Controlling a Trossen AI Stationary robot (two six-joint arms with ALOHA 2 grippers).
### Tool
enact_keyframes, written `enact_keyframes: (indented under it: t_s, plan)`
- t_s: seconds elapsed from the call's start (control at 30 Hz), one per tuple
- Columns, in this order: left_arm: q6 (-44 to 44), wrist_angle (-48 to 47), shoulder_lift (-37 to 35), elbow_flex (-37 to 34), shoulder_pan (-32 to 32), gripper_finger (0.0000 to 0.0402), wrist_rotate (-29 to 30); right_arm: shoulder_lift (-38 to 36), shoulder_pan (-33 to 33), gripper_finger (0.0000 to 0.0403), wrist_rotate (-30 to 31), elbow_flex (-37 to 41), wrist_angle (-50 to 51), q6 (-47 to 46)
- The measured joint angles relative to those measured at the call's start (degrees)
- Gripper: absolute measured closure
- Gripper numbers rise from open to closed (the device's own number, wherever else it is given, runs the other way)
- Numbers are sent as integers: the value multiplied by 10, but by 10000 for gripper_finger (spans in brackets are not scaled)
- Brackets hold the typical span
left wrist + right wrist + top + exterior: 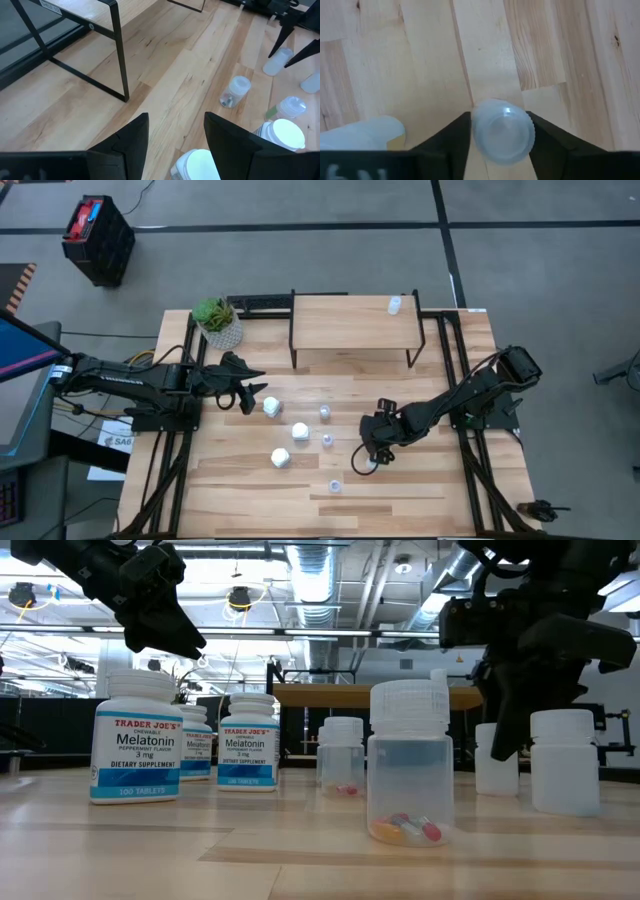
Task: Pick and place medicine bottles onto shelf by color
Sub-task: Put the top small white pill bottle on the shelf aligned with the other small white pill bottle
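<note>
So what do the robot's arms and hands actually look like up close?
Both arms are slim, black and jointed, built of chunky segments. The left hand and right hand each end in two flat, dark, wedge-shaped fingers. Thin cables trail behind the left arm's base. No markings are readable.

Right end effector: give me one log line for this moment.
right end effector: straddling clear bottle, not clearly clamped | left end effector: open over white bottle | shelf: one bottle

You see two matte black arms built of blocky jointed segments, with black cables running along them. The left tool (252, 397) and right tool (366, 461) each end in two flat, dark, wedge-shaped fingers (131, 141) with angular edges.
</note>
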State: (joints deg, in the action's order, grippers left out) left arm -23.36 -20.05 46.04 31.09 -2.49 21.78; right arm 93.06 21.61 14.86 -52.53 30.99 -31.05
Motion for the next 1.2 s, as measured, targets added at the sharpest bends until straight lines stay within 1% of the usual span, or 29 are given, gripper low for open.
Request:
enact_keyframes:
  t_s: [0.13,0.3,0.53,0.63,0.73,0.87,0.93,1.03,1.2]
  plan:
    - [0,0,0,0,0,224,0,-1,-5,269,1,0,-1,9]
    - [0,0,0,0,0,224,0,-33,-27,270,0,-5,17,61]
    - [3,0,0,0,0,224,0,-130,-91,265,15,-61,129,134]
    - [3,0,0,0,0,224,0,-176,-139,258,26,-84,165,161]
    - [4,0,0,0,0,224,0,-216,-197,263,41,-102,178,165]
    - [4,0,0,0,0,224,0,-249,-282,266,47,-127,182,111]
    - [4,0,0,0,0,224,1,-254,-321,262,48,-140,192,84]
    - [4,0,0,0,0,224,2,-249,-377,259,48,-157,213,72]
    - [13,0,0,0,0,224,15,-212,-449,262,45,-181,249,71]
